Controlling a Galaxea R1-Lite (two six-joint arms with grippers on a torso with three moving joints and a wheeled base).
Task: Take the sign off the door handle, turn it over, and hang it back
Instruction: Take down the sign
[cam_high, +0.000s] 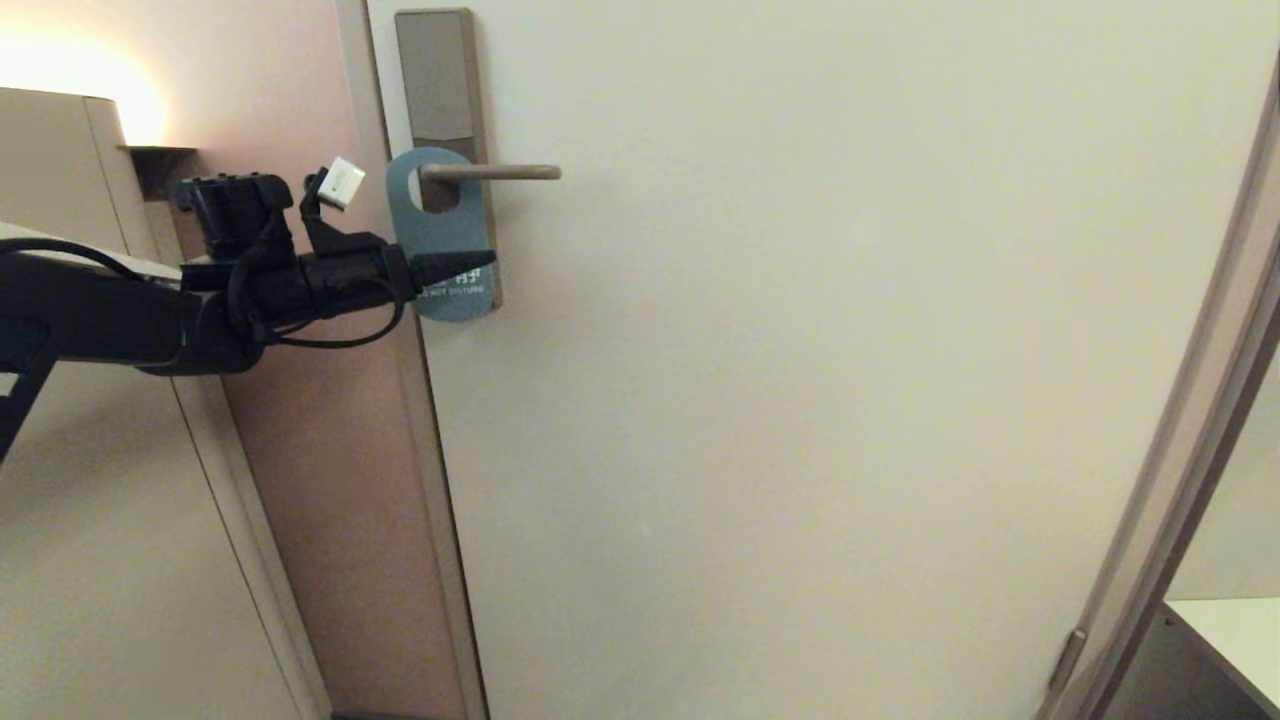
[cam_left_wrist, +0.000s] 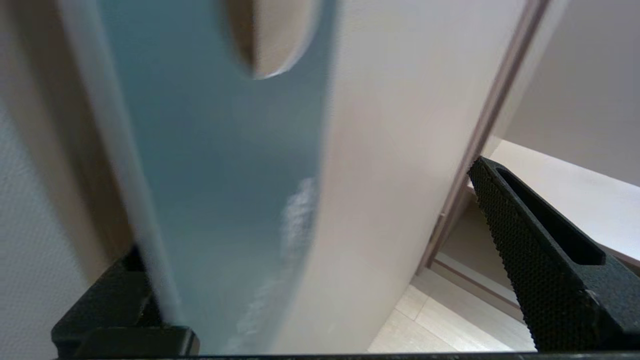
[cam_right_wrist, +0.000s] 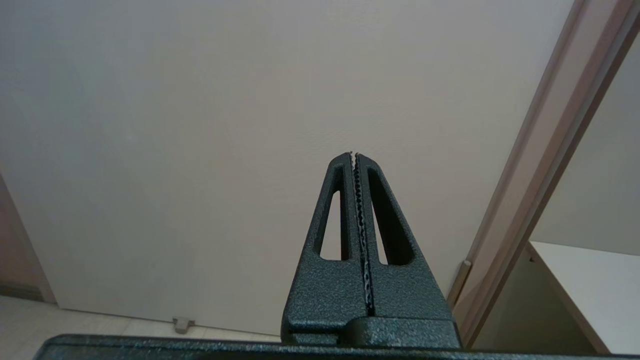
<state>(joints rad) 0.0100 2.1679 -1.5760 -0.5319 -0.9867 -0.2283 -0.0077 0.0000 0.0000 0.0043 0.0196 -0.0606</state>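
With the sign (cam_high: 441, 235) hanging blue side out on the door handle (cam_high: 490, 172), the left gripper (cam_high: 455, 266), spread wide astride its lower part, should pinch squarely before lifting it off

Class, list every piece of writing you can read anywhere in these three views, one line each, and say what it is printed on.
"DO NOT DISTURB": white print low on the blue sign hanging on the door handle.
A larger line above it: hidden behind the left gripper, unreadable.
White print on the sign in the left wrist view: too blurred.
Right wrist view: no writing.
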